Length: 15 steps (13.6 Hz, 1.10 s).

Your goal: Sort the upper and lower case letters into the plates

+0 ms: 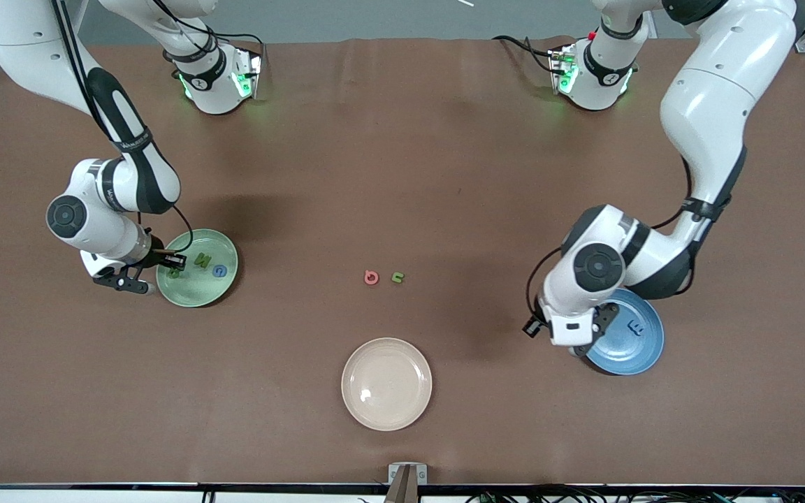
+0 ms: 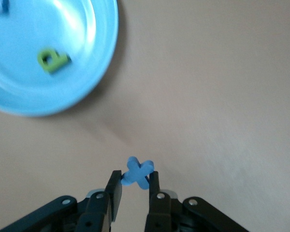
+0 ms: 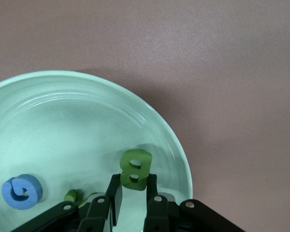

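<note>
Showing mint green plate (image 1: 196, 293) toward the right arm's end, blue plate (image 1: 643, 349) toward the left arm's, right gripper (image 3: 134, 193) over the mint plate clamped on green B (image 3: 135, 170), left gripper (image 2: 135, 191) beside the blue plate clamped on blue x (image 2: 137, 172), red-pink letter (image 1: 371, 277) and green letter (image 1: 397, 277) mid-table.

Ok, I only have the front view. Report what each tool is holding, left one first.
Observer: The left tool is shut on a small blue cross-shaped toy letter X.
Operator: Say what it is over.
Observer: Bare brown table, just beside the medium blue round plate, not over it.
Operator: Now the right one.
Observer: The right tool is shut on a small green toy letter B, over the pale mint green round plate.
</note>
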Available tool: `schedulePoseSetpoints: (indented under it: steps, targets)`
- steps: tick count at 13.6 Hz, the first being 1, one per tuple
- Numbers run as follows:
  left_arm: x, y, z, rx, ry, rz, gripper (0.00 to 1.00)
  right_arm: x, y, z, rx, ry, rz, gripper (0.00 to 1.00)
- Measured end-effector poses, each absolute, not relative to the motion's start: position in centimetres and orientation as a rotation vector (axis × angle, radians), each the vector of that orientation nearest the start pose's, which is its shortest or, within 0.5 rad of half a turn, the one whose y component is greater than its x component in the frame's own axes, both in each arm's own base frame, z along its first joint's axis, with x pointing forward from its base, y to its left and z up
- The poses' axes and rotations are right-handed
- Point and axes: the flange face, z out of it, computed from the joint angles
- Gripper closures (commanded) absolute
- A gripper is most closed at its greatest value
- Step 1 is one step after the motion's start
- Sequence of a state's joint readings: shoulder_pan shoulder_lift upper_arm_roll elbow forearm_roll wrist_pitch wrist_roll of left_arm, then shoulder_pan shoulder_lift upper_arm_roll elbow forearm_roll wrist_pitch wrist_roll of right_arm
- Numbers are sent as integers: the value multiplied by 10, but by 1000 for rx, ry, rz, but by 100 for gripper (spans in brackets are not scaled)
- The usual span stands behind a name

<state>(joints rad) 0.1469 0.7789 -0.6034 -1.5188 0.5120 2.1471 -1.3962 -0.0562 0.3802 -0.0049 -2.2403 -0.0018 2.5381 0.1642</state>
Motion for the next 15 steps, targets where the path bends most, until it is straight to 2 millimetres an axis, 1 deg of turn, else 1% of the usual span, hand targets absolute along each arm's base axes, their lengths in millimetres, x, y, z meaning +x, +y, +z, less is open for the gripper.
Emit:
schedulePoseSetpoints:
  steps: [1, 3, 5, 7, 8, 9, 11, 13, 15]
  targets:
    - [676, -209, 257, -2902, -1189, -24, 100, 534, -32, 190, -3126, 350, 131, 2]
    - [684, -180, 257, -2919, -1144, -22, 100, 534, -31, 189, -3126, 346, 133, 0]
    - [688, -161, 256, -2930, -1109, -20, 100, 534, -25, 190, -3125, 330, 136, 0]
    - [690, -148, 254, -2938, -1081, -16, 99, 537, -11, 196, -3121, 304, 150, 0]
    - [691, -141, 253, -2940, -1069, -15, 99, 540, 1, 204, -3117, 313, 163, 0]
    - [692, -135, 252, -2943, -1056, -13, 99, 545, 18, 215, -3114, 340, 178, 0]
    - [693, -122, 250, -2954, -1008, -8, 98, 551, 65, 234, -3105, 434, 170, 0]
    - [694, -106, 247, -2964, -963, 0, 97, 551, 125, 246, -3089, 550, 133, 0]
    - [695, -92, 244, -2974, -932, 7, 96, 547, 184, 255, -3062, 672, 97, 0]
